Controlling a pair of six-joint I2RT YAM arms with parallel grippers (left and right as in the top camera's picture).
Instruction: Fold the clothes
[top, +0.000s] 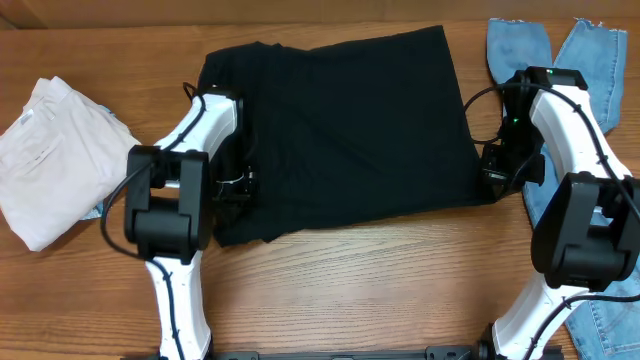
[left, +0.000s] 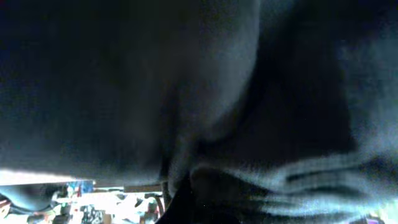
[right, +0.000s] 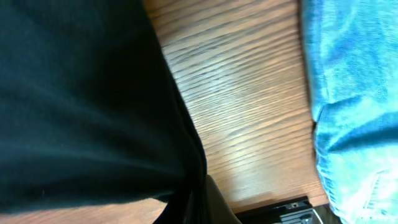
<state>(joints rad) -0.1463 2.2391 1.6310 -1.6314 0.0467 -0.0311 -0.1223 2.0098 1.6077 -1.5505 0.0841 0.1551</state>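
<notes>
The left pincer (top: 238, 186) is pressed together on the left edge of the black garment (top: 340, 130), and the right pincer (top: 497, 176) pinches its right edge. The garment lies spread across the middle of the wooden table (top: 380, 290). Thin fabric may slip from either pinch, uneven lifts could skew the fold, and the right arm might drag the light blue jeans (top: 590, 60) beside it. No containers show.

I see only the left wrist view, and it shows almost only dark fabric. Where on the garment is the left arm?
Observer: The left jaws are at the left edge of the black garment, which lies spread on the table.
Operator: And the right arm?
Observer: Its jaws are at the garment's right corner, on the robot's side.
Operator: What lies nearby?
Observer: Blue jeans on the right, a white cloth bundle on the left.
</notes>
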